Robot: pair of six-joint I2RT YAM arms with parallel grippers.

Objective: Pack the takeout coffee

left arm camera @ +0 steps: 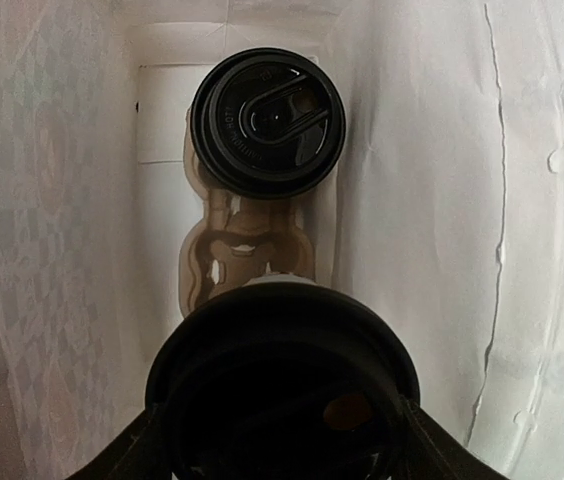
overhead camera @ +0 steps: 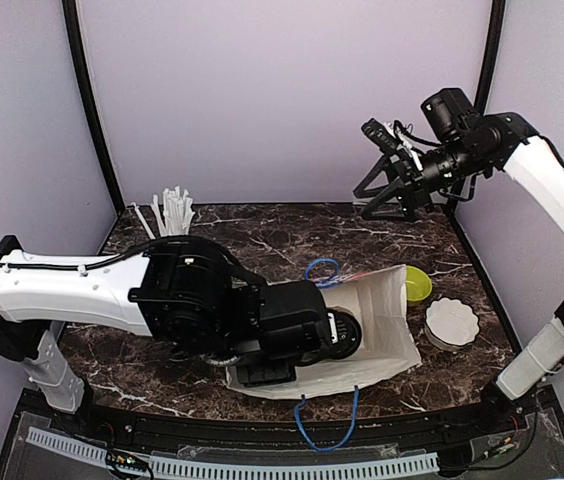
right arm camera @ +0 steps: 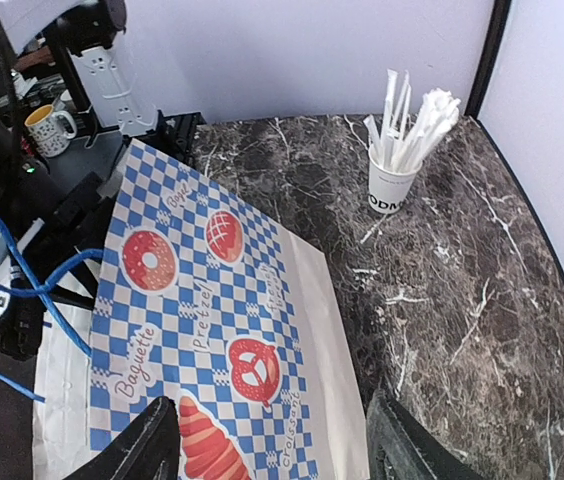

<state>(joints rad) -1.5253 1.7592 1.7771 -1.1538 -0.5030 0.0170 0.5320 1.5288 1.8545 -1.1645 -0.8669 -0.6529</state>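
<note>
White paper bag (left arm camera: pixel 442 200) standing on marbled counter (overhead camera: pixel 262 235), enclosing far cup (left arm camera: pixel 267 122) at upper centre and near cup (left arm camera: pixel 282 380), round black plastic lids, left hand (left arm camera: pixel 282 440) clamping near cup, right hand (right arm camera: pixel 277 445) gaping, empty.

In bag (left arm camera: pixel 442 200), far cup (left arm camera: pixel 267 120) behind near cup (left arm camera: pixel 282 390)

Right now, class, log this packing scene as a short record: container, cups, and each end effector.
container: white paper bag, open, blue checks printed on one side
cups: far cup and near cup, both black-lidded, inside the bag
left end effector: inside bag, fingers flanking near cup's lid; grip unclear
right end effector: raised, open, empty
</note>
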